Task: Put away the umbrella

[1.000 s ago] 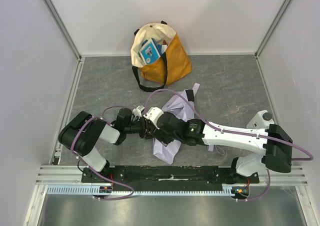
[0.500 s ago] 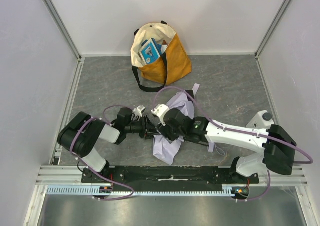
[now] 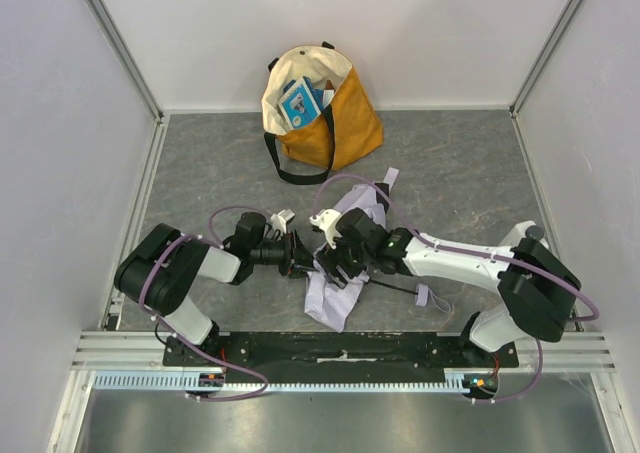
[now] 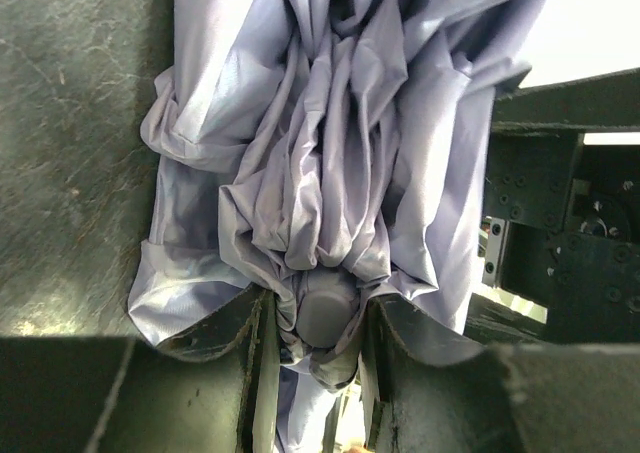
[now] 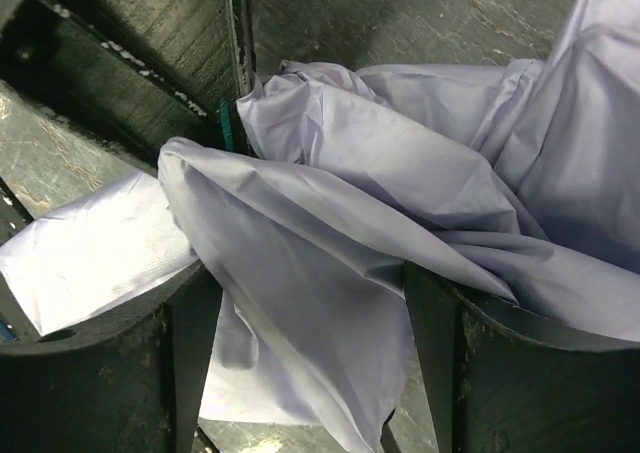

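Table [image 3: 470, 163]: grey slab, both arms reaching inward over it and meeting mid-table.

Tote bag [image 3: 345, 123]: well beyond both sets of fingertips, on the far side against the back wall. Its mouth is up and open, with something blue inside.

Umbrella [image 3: 330, 298]: collapsed and crumpled on the table, right at both grippers. In the left wrist view the canopy [image 4: 330, 153] folds run straight out ahead of the fingers, so I judge its long axis is roughly in line with that gripper.

Left gripper [image 4: 320, 323]: fingers [image 4: 245, 338] drawn in tight either side of a rounded lavender-grey end cap [image 4: 328, 313]. Looks like a firm pinch on the umbrella's end.

Right gripper [image 5: 315, 313]: fingers [image 5: 190, 313] spread wide, straddling the canopy [image 5: 350, 173]. Fabric bulges loosely between and over them; no sign of squeeze.

Neither arm is nearer, since both are on it. Left has the end and right is open around the mid-bundle. My read: the move to the bag hinges on the end-on left grip, with the bag off to the far side of those fingers.

Strap [image 3: 390, 178]: pale loop lying just past the canopy, out to the right of the right fingers.

Hard to read:
- From above, the two grippers overlap and hide the contact points.
- I can't pick out the ribs.
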